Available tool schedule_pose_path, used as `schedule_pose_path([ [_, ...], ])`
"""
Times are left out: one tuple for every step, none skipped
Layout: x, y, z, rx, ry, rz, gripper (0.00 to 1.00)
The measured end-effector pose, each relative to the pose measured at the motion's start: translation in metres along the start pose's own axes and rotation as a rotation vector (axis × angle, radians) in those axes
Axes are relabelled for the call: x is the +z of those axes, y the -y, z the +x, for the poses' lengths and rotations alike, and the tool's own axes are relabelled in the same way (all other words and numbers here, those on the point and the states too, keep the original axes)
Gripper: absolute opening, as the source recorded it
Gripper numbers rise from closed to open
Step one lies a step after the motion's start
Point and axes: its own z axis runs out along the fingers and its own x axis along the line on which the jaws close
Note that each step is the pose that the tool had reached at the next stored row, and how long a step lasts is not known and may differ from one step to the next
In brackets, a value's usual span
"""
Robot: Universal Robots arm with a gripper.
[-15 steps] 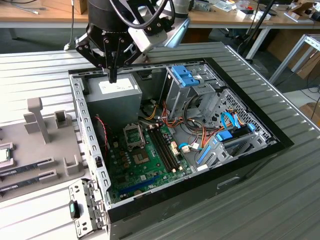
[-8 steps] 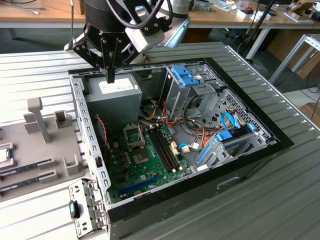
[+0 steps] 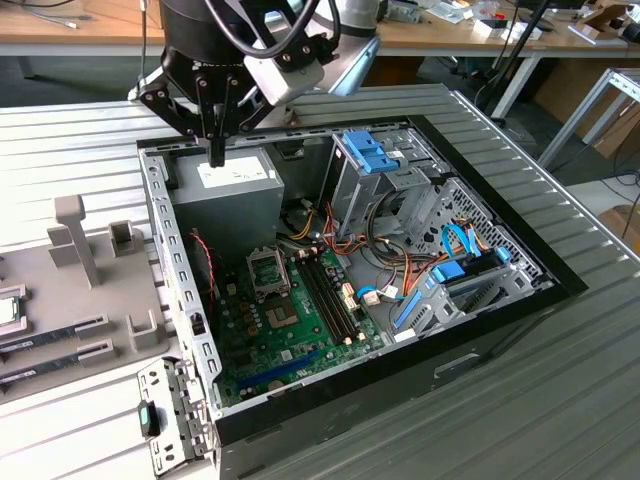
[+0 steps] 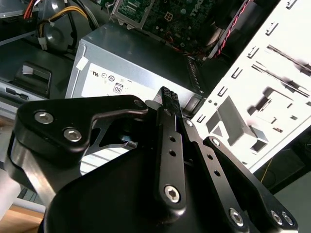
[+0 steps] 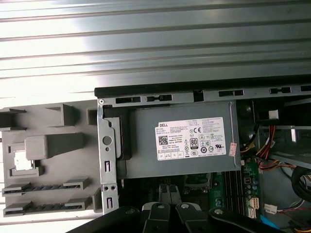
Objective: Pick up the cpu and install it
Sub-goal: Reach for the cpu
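Both fingers [image 4: 167, 114] of the pincer [image 3: 215, 160] are pressed together, gripping nothing, above the power-supply box [image 3: 225, 190]. At nine o'clock from the case [image 3: 172, 265] in the exterior view, the cpu [image 3: 8, 308] lies in a grey tray [image 3: 100, 290], partly cut off at the frame edge.

Gripper [image 4: 167, 93]: matt black linkage bars ending in narrow, ribbed tips.
Screws [image 4: 172, 193]: bright silver hex-socket heads at each pivot.
Wrist housing [image 3: 215, 25]: black and rounded.
Cable [image 3: 262, 30]: black, looped across the housing.
Side block [image 3: 285, 75]: pale grey box, possibly a camera.
Arm link [image 3: 352, 62]: silver-grey tube.
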Motion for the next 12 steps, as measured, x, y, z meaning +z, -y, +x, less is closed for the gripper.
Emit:
schedule_pose_path([
  [0.0000,0.0000,0.0005,0.000,-0.0001,0.0000,0.11],
  [0.0000,0.0001,0.0008,0.000,0.0000,0.0000,0.11],
  [0.0000,0.0001,0.0017,0.000,0.0001,-0.0001,0.11],
  [0.0000,0.0002,0.0021,0.000,0.0000,-0.0001,0.11],
  [0.0000,0.0002,0.0027,0.000,0.0001,-0.0001,0.11],
  [-0.0001,0.0003,0.0034,0.000,0.0001,-0.0001,0.11],
  [-0.0001,0.0003,0.0045,0.000,0.0001,-0.0001,0.11],
  [-0.0001,0.0004,0.0052,0.000,0.0001,0.0000,0.11],
  [-0.0002,0.0004,0.0056,0.000,0.0000,0.0000,0.11],
  [-0.0002,0.0005,0.0061,0.000,0.0000,0.0000,0.11],
  [-0.0002,0.0005,0.0067,0.000,0.0000,0.0000,0.11],
  [-0.0002,0.0005,0.0073,0.000,0.0001,0.0000,0.11],
])
